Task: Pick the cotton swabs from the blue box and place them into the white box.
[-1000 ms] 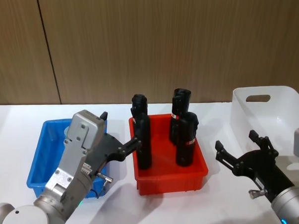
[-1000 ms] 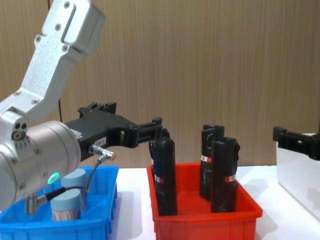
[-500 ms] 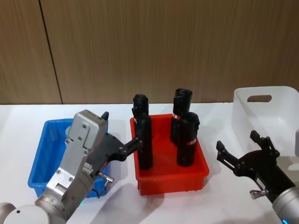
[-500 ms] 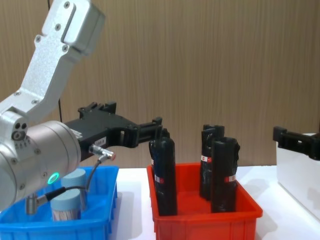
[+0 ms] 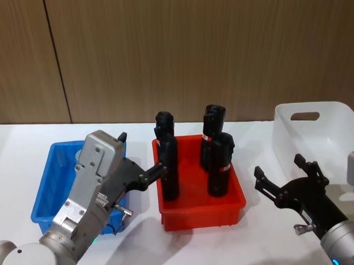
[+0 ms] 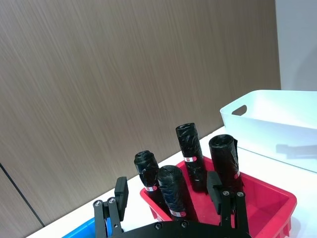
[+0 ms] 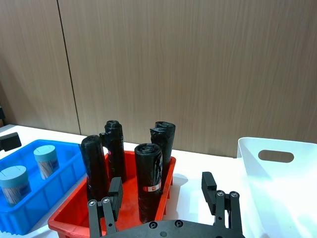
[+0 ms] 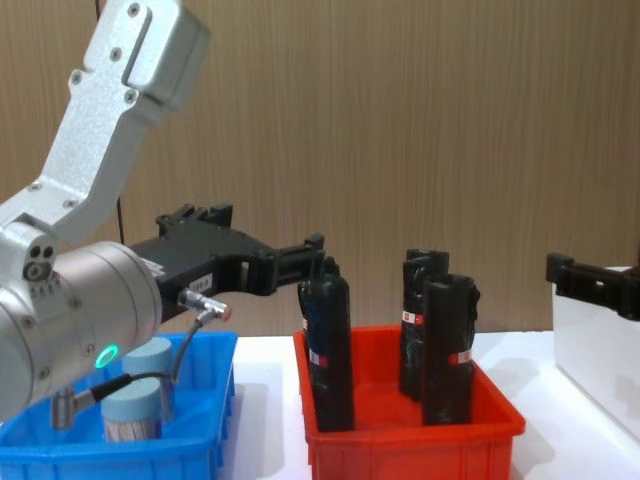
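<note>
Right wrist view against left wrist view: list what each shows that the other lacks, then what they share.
Right wrist: two swab jars standing in the blue box, plus the open right hand. Left wrist: the open left hand and a white wall strip. Shared: red bin, four black plastic-bag rolls, white box.

You had the red bin (image 5: pixel 203 216) of tall plastic-bag rolls standing between blue box (image 5: pixel 45 179) and white box (image 5: pixel 318 138); bare table (image 5: pixel 219 251) ran along its near side.

Glossy plastic blue box (image 5: pixel 45 185) and red bin (image 5: pixel 202 219) (both smooth) before a matt wood-grain wall (image 5: pixel 198 51).
</note>
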Tool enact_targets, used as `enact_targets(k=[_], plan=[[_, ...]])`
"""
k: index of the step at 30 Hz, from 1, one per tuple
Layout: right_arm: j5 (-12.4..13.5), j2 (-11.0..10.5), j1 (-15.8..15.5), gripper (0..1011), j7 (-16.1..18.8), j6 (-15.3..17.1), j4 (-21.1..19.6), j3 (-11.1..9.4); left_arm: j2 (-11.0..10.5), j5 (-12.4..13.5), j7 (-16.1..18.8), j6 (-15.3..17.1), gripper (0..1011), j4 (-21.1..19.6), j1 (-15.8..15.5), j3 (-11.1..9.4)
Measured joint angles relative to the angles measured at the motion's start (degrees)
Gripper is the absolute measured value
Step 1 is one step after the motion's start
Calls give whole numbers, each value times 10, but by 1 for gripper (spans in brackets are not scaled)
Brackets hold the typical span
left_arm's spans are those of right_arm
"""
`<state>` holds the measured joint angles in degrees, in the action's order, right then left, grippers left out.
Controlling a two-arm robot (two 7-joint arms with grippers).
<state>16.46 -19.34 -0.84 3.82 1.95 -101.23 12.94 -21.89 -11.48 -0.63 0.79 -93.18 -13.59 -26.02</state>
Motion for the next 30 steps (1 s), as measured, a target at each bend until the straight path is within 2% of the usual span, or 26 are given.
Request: enact_targets(k=[18, 23, 30], plan=[[0, 0, 0, 1002, 0, 0, 0, 0, 0, -2, -3, 3, 1004, 0, 0, 2], [0, 0, 0, 1002, 0, 0, 0, 0, -3, -11, -9, 16, 1004, 2, -1, 6], [0, 0, 0, 1001, 0, 0, 0, 0, -8, -33, -18, 51, 1004, 13, -6, 17]])
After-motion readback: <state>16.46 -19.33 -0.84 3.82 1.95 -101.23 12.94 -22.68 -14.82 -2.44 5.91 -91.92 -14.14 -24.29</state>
